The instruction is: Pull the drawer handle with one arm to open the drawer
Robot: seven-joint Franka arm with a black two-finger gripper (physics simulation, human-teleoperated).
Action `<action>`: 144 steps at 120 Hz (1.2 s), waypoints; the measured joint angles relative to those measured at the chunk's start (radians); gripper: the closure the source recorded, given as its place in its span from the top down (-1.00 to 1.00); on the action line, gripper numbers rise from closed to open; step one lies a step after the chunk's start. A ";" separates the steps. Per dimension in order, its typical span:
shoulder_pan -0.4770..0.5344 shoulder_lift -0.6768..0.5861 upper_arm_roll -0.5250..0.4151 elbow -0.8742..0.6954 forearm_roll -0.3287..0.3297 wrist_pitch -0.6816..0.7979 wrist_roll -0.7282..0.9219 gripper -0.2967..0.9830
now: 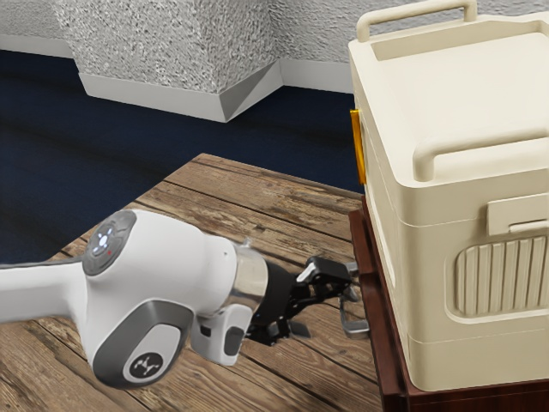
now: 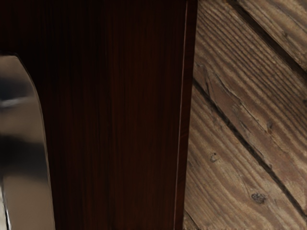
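My gripper is at the handle side of the dark red wooden cabinet in the exterior view, its two fingers spread apart. The metal drawer handle juts from the cabinet's front just beyond the fingers, its far end partly hidden by the upper finger. No grip on both sides of it is visible. In the wrist view, the shiny curved handle lies close to the hand, before the dark drawer front. Whether the drawer stands out from the cabinet I cannot tell.
A large cream case with raised top handles sits on the cabinet, a yellow piece on its side. The plank table extends under my arm and up to the cabinet. A rough grey wall stands behind.
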 joint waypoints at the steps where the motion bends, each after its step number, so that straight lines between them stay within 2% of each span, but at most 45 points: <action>1: 0.001 -0.002 -0.001 -0.003 0.000 0.000 0.000 0.53; 19: 0.040 -0.035 -0.019 -0.036 0.002 0.000 0.001 0.54; 56: 0.201 -0.075 -0.169 -0.087 -0.006 0.001 0.001 0.54; 73: 0.277 -0.138 -0.240 -0.145 -0.006 0.001 -0.002 0.53; 144: 0.352 -0.296 -0.265 -0.264 -0.008 -0.042 -0.019 0.54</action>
